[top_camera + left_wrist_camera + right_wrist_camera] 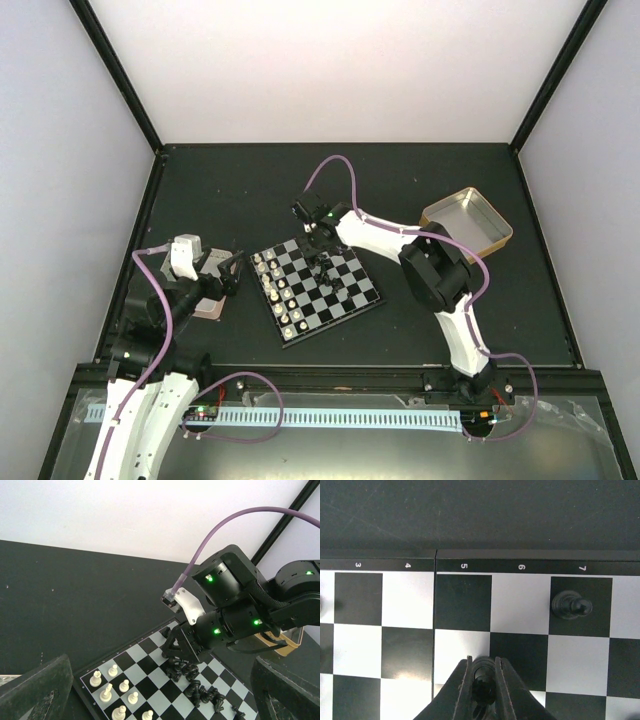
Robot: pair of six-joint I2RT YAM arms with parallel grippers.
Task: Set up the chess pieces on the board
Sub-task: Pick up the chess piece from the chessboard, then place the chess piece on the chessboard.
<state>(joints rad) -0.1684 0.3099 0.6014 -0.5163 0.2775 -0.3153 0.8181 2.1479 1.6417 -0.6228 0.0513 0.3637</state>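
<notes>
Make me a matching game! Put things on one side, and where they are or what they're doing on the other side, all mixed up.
Things:
1. left tool
2. right tool
3. white pieces
4. tin

Descriptions:
A. gold, sitting off the board
B. wide open
C. lined up on the board's left side
D. shut on a black piece

Pairs: 1-B, 2-D, 3-C, 4-A
</notes>
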